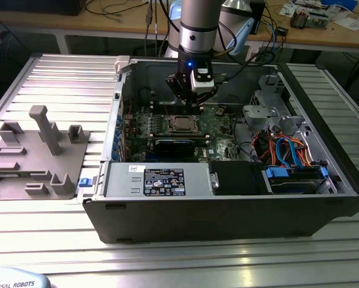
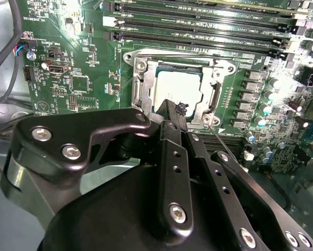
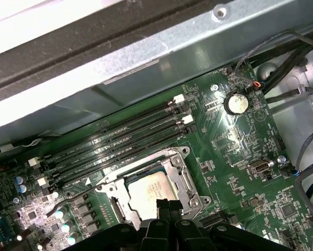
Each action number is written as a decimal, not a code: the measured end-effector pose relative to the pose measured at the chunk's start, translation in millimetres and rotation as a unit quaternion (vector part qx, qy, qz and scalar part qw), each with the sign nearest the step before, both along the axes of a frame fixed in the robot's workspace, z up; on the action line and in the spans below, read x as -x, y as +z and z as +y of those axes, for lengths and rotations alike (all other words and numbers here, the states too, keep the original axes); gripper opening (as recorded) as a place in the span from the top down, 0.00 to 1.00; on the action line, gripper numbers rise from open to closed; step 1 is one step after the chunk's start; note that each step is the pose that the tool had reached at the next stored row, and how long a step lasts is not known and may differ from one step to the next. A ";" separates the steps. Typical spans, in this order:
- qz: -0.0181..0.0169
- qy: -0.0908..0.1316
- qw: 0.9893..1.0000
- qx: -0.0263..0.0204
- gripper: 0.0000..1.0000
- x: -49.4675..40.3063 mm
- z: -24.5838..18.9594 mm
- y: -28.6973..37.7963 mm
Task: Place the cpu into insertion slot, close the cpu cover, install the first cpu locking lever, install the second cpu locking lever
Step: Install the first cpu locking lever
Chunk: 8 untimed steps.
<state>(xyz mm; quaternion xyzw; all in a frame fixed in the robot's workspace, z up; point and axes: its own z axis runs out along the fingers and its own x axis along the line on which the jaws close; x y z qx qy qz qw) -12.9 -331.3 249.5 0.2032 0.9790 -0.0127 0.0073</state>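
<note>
Now the dull silver cpu [image 2: 180,86] sits within the shiny square-framed cpu cover [image 2: 137,86].

Exterior view: one robot arm [image 1: 199,24] carrying one gripper [image 1: 188,102], one open computer case [image 1: 227,222], one grey moulded fixture plate [image 1: 35,162] on the exterior view's left, and one slatted metal table [image 1: 167,264] bearing both. Second wrist view: one green motherboard [image 2: 83,31], one cpu [image 2: 180,86], one cpu cover [image 2: 138,88] framing it, and one insertion slot [image 2: 183,66] under both. First wrist view: four long black memory slots [image 3: 120,138] and one round coin cell [image 3: 236,103].
</note>
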 end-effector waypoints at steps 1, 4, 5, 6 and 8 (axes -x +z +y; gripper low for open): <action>0.000 0.001 1.000 0.000 0.89 0.0 0.0 0.0; 0.000 0.003 1.000 0.000 0.89 0.0 0.0 0.0; 0.000 0.003 1.000 0.000 0.89 0.0 0.0 0.0; 0.000 0.004 1.000 0.000 0.89 0.0 0.0 0.0; 0.000 0.005 1.000 0.000 0.89 0.0 0.0 0.0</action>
